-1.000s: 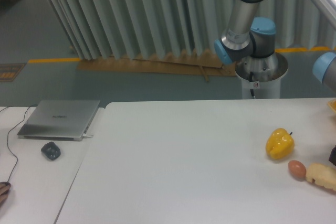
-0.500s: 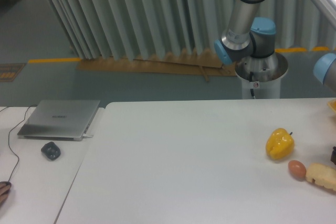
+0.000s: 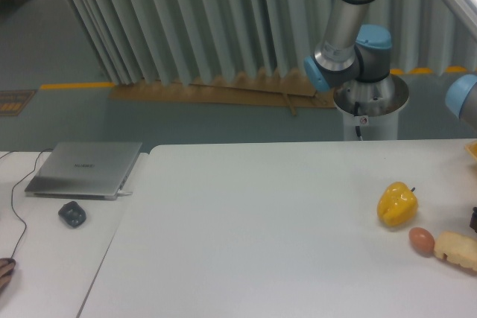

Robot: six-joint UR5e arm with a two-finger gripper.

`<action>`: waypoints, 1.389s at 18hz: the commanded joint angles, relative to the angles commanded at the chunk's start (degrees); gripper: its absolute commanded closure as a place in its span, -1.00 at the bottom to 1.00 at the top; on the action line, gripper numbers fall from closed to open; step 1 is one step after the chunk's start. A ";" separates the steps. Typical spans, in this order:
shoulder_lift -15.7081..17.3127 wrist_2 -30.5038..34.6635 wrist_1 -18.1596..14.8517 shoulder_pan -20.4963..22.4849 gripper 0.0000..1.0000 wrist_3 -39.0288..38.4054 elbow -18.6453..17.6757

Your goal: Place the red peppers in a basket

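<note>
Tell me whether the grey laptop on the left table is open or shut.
Shut: the slim grey laptop lies flat, lid down, no screen or keyboard showing.

red peppers: hidden, out of frame | basket: cannot tell; only an orange sliver (image 3: 472, 150) cut by the frame edge, right of and behind the yellow pepper (image 3: 396, 203)

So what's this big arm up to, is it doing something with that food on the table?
Not visibly yet. The robot arm rises behind the table and runs off the right edge, so its gripper is out of view. On the table's right side lie a yellow pepper, a brown egg and a pale bread-like piece, none being held. No red pepper or basket shows in this view. A closed laptop and a mouse sit on the left.
</note>
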 joint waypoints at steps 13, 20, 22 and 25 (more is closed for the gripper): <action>3.78 -1.49 -0.97 0.26 0.35 0.09 -1.14; 7.55 -1.93 -2.55 0.79 0.35 0.09 -1.93; 8.70 -2.98 -4.12 1.67 0.35 0.09 -1.85; 9.23 -4.91 -5.27 3.51 0.35 0.09 -1.85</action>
